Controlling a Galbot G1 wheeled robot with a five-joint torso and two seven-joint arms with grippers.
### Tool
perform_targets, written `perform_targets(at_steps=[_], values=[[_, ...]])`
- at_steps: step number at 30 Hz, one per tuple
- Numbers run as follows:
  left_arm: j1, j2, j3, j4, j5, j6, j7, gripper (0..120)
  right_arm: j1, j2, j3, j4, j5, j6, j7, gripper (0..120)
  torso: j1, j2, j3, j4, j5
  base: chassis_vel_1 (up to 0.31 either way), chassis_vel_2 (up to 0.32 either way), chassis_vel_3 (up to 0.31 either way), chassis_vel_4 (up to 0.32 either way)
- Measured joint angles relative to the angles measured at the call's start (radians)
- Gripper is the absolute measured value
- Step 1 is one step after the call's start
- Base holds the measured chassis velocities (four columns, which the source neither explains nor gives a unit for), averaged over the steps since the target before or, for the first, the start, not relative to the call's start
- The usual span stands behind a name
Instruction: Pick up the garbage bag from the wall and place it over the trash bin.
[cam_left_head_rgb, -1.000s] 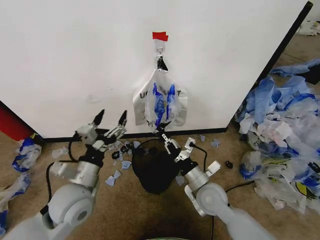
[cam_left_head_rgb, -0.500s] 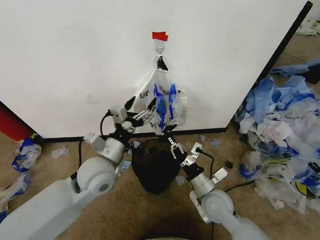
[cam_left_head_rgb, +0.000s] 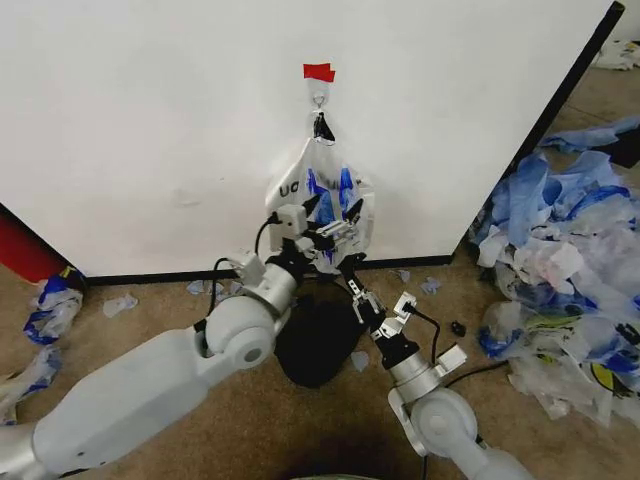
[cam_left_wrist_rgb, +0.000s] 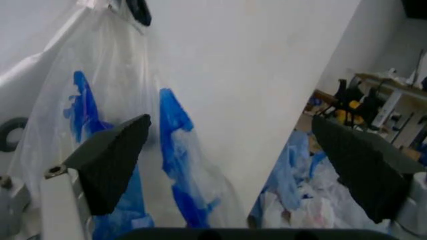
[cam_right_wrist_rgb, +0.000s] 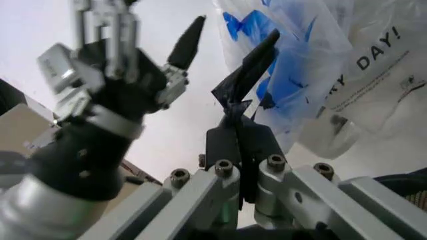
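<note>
Head view: garbage bag (cam_left_head_rgb: 322, 205) hangs on the wall (cam_left_head_rgb: 150, 120) hook above the trash bin (cam_left_head_rgb: 318, 338); left gripper (cam_left_head_rgb: 331, 222) against its lower half. Left wrist view: fingers spread wide, bag between. Right wrist view: right gripper (cam_right_wrist_rgb: 248, 75) pressed closed, holding a thin black scrap, below the bag. Risk: thin film tearing on the hook.
</note>
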Motion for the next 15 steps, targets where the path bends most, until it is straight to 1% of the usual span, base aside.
perform_targets(at_steps=[3,6,10,15], values=[[-0.024,-0.012,0.016,0.048,0.01,-0.002,0.004,96,-0.004,-0.003,0.005,0.0,0.0,0.001,-0.001,0,0.0,0.0,0.0,-0.0001,0.0,0.0,0.0,0.0,0.0],[-0.036,-0.021,0.026,0.075,0.013,-0.004,0.007,96,-0.007,-0.006,0.009,0.002,0.0,0.001,-0.001,0,0.0,0.0,0.0,0.0,-0.0003,0.0,0.0,0.0,0.0],[-0.062,-0.051,0.043,0.133,0.02,-0.006,0.011,96,-0.018,-0.013,0.018,0.009,0.001,0.003,-0.002,0,0.0,0.0,0.0,-0.0002,-0.0002,0.0,0.0,0.0,0.0],[-0.08,-0.06,0.065,0.18,0.034,-0.007,0.013,96,-0.031,-0.015,0.025,0.015,0.001,0.004,-0.004,0,0.0,0.0,0.0,0.0,-0.0001,0.0,0.0,0.0,0.0]])
